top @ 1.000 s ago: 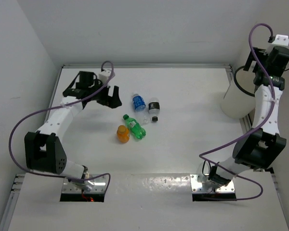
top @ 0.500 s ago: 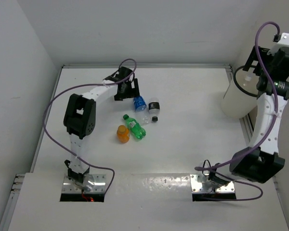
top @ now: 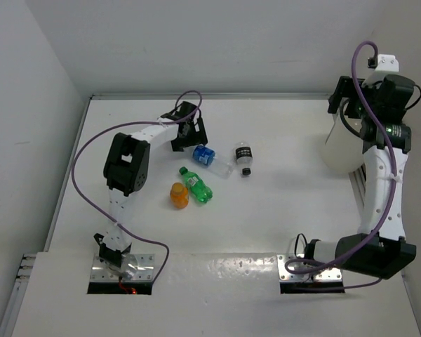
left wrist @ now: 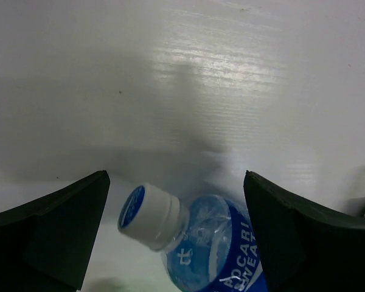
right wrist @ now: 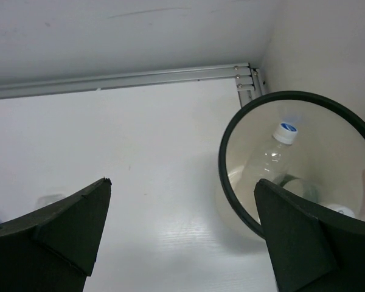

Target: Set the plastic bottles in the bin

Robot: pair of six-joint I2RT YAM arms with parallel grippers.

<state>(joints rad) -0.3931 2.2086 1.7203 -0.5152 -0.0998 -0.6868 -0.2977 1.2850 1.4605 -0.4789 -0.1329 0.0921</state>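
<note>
The left gripper, jaws wide, straddles the blue-labelled bottle near its cap. The orange bottle and green bottle wait close by, and the dark-labelled bottle lies further right. The right gripper, also wide and empty, hovers above the bin, which already holds a clear bottle. Compared with half a second ago, the blue-labelled bottle has turned and the dark-labelled bottle has slid right.
</note>
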